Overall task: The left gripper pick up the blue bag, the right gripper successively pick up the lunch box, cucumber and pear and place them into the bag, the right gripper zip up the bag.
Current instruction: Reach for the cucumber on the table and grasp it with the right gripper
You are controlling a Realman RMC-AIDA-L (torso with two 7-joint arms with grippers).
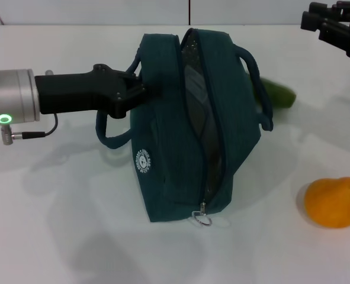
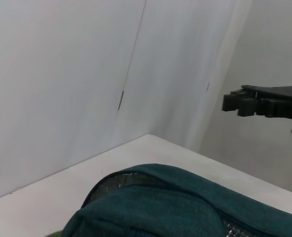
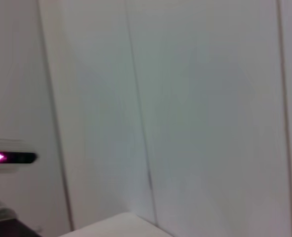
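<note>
On the white table [image 1: 56,236], the left gripper [image 1: 140,89] is clenched on the near handle of the blue bag [image 1: 186,127], which stands mid-table, unzipped. A cucumber [image 1: 278,93] lies behind it; a pear [image 1: 333,202] sits right. The right gripper [image 1: 334,23] hovers by the white wall, grip unclear.

A bare robot test bench, not a home or a kitchen.

I work at a plain white table [image 1: 74,236] closed in by blank white wall panels [image 2: 62,74] that rise right from its far edge; thin seams run down between them, and two meet at the far corner. On the worktop lie only staged props: a blue bag [image 1: 186,130] in the middle, a pear [image 1: 334,202] near the right edge, and a cucumber [image 1: 278,93] behind the bag.
</note>
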